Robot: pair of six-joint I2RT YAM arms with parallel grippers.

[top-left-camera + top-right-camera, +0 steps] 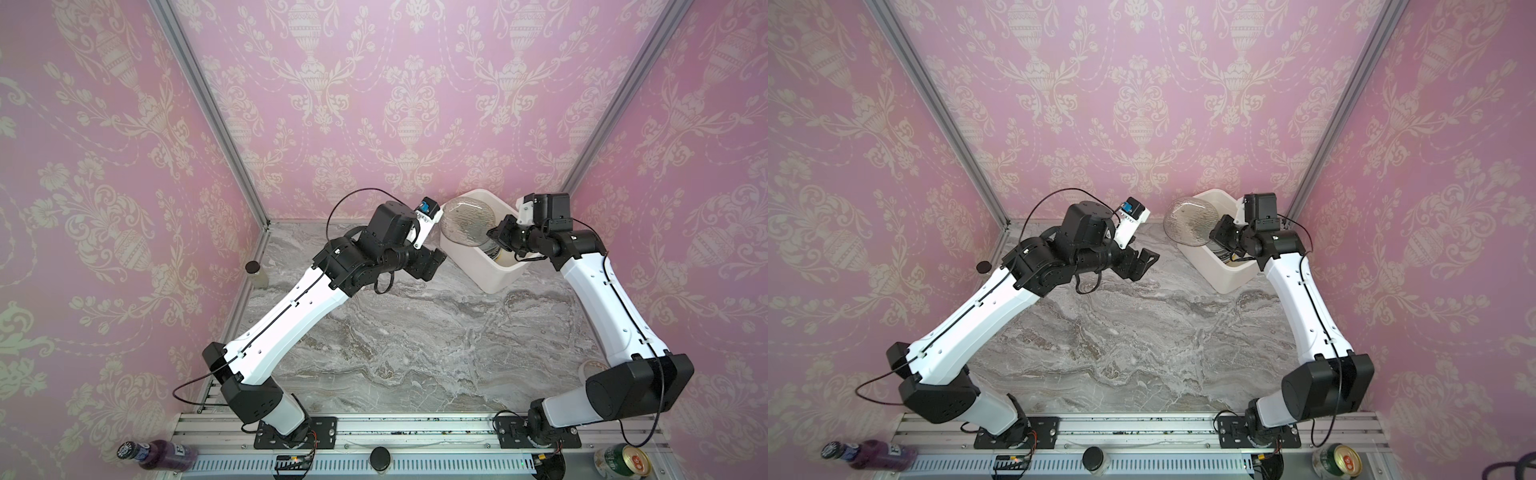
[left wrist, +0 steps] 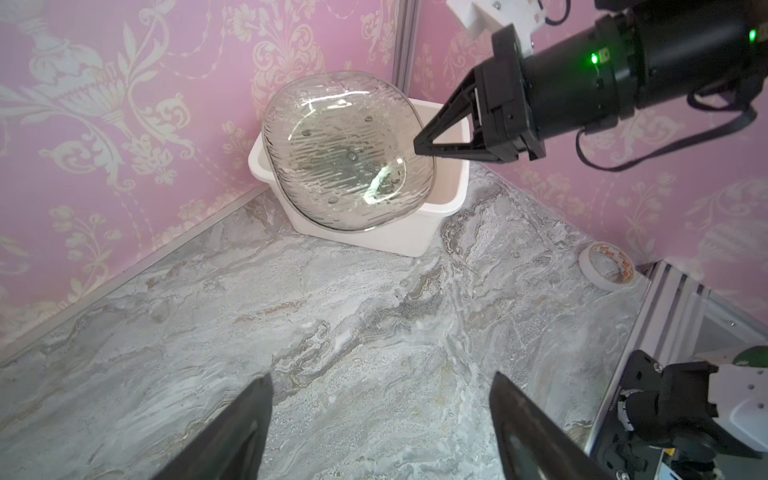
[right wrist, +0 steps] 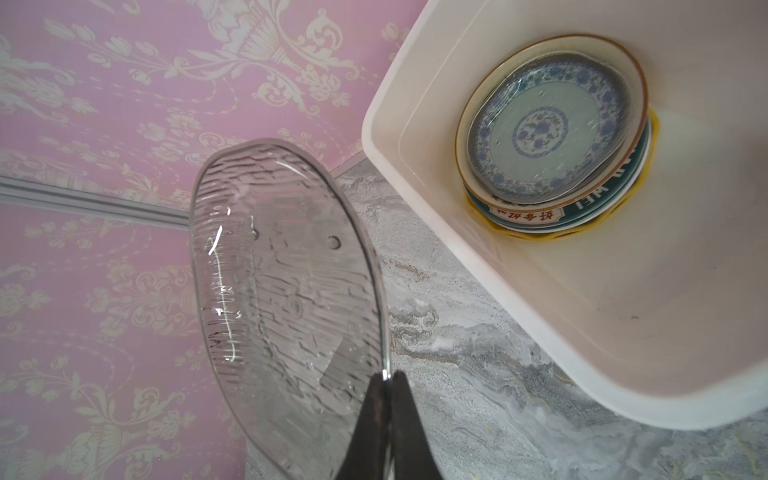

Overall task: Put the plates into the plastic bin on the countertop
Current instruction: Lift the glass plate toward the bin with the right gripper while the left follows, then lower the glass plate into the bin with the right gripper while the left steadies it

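The right end effector pinches the rim of a rippled clear glass plate, tilted on edge at the side of the smooth white bin in the corner, where patterned plates lie stacked. The left end effector hangs spread above the veined surface; a tape roll lies well apart.

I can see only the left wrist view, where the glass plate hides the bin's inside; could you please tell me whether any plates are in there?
Observer: Yes, the right wrist view shows a stack of plates in the plastic bin, a blue floral plate on top.
Operator: Thank you. Is the glass plate above that stack?
Observer: No, there the glass plate hangs on edge, off to the stack's side, seemingly outside the bin's rim.
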